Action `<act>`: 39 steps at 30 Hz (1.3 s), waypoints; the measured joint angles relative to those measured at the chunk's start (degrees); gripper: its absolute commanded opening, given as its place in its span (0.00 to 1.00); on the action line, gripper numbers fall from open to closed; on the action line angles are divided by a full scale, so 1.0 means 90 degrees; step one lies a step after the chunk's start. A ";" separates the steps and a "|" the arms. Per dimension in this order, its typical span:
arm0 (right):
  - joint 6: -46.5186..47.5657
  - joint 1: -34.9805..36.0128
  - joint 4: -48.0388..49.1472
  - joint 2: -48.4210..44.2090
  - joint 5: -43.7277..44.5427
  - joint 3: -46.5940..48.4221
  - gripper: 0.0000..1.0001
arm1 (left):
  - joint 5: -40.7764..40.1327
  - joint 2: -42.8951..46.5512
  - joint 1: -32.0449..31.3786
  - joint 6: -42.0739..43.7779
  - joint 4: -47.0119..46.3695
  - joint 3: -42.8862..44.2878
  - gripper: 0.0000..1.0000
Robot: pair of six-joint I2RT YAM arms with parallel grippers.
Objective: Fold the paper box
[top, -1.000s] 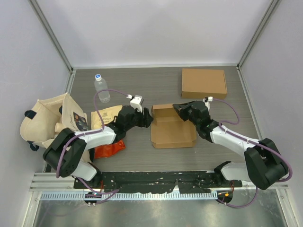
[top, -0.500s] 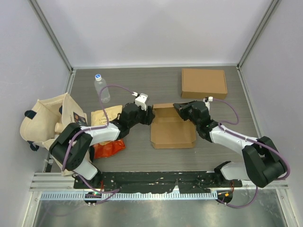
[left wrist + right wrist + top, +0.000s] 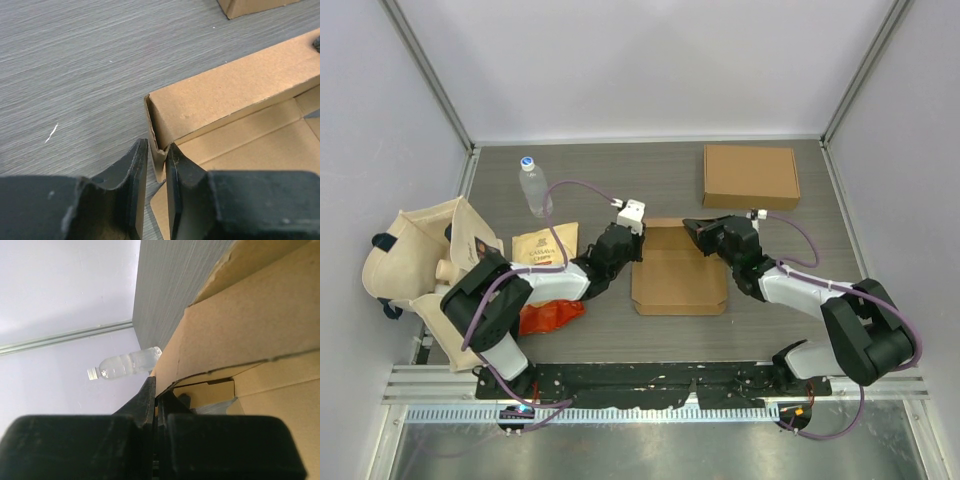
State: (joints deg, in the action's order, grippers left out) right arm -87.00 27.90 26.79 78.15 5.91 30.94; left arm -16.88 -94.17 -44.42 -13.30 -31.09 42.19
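Observation:
The paper box (image 3: 678,270) is a shallow open brown cardboard tray lying in the middle of the table. My left gripper (image 3: 637,245) is at its far left corner. In the left wrist view the jaws (image 3: 156,146) are narrowed on the upright corner of the box wall (image 3: 220,100), with cardboard pinched between the fingers (image 3: 135,170). My right gripper (image 3: 692,230) is at the far right of the box. In the right wrist view it (image 3: 157,390) is shut on a thin edge of the cardboard wall (image 3: 240,325).
A closed brown box (image 3: 751,176) lies at the far right. A clear water bottle (image 3: 534,186) stands at the far left. A tan packet (image 3: 544,246) and a red packet (image 3: 548,314) lie partly under the left arm, and a cloth tote bag (image 3: 425,255) lies left of it.
My left gripper moved right onto the box's far left corner and its jaws narrowed on the wall. The box shifted slightly left. The right gripper kept its grip.

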 measured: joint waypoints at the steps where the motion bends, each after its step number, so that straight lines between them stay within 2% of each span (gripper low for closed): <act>1: -0.0019 0.0000 0.0002 0.0000 -0.0002 -0.0002 0.01 | -0.0138 -0.0005 -0.0027 -0.0019 -0.0007 0.0000 0.22; 4: -0.0019 0.0002 0.0022 0.0000 -0.0007 -0.0010 0.01 | -0.0415 -0.0029 -0.0109 -0.0078 -0.0051 0.0000 0.19; 7: 0.0007 0.0010 0.0168 -0.0002 -0.0012 -0.0097 0.01 | -0.0753 -0.0107 -0.0248 -0.0087 -0.0138 0.0002 0.08; 8: 0.0024 0.0012 0.0189 -0.0007 -0.0005 -0.0114 0.01 | -0.0899 -0.0136 -0.0296 -0.0087 -0.0168 0.0010 0.00; 13: 0.0051 0.0070 0.0243 -0.0151 0.0126 -0.0243 0.01 | -0.1953 -0.0408 -0.0658 -0.0131 -0.0090 0.0287 0.00; 19: -0.0236 0.0364 0.0474 -0.0449 0.0651 -0.0646 0.01 | -0.3784 -0.1290 -0.1195 -0.0151 0.0063 0.1122 0.00; 23: -0.0330 0.0396 0.0556 -0.0447 0.0697 -0.0692 0.01 | -0.3900 -0.1350 -0.1241 -0.0238 0.0012 0.1129 0.01; 24: -0.0330 0.0396 0.0556 -0.0447 0.0702 -0.0692 0.01 | -0.3820 -0.1328 -0.1226 -0.0248 -0.0017 0.1098 0.04; 25: -0.0328 0.0396 0.0556 -0.0447 0.0704 -0.0692 0.01 | -0.3694 -0.1280 -0.1202 -0.0257 -0.0056 0.1035 0.16; 27: -0.0328 0.0393 0.0551 -0.0447 0.0692 -0.0692 0.01 | -0.3296 -0.1088 -0.1115 -0.0301 -0.0090 0.0852 0.25; 28: -0.0328 0.0393 0.0551 -0.0449 0.0680 -0.0692 0.01 | -0.3055 -0.0964 -0.1066 -0.0313 -0.0075 0.0753 0.37; 31: -0.0321 0.0401 0.0527 -0.0498 0.0588 -0.0692 0.01 | -0.2414 -0.0624 -0.0940 -0.0420 0.0158 0.0476 0.50; 35: -0.0299 0.0391 0.0474 -0.0525 0.0544 -0.0692 0.01 | -0.1785 -0.0134 -0.0884 -0.0600 0.0585 0.0299 0.61; 39: -0.0228 0.0386 0.0464 -0.0532 0.0474 -0.0687 0.03 | -0.1246 0.0631 -0.0860 -0.0789 0.0976 0.0126 0.66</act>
State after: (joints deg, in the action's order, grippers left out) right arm -89.06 31.38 30.96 73.36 10.17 24.75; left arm -28.10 -88.49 -52.16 -20.40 -22.31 43.33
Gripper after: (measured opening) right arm 0.052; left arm 0.638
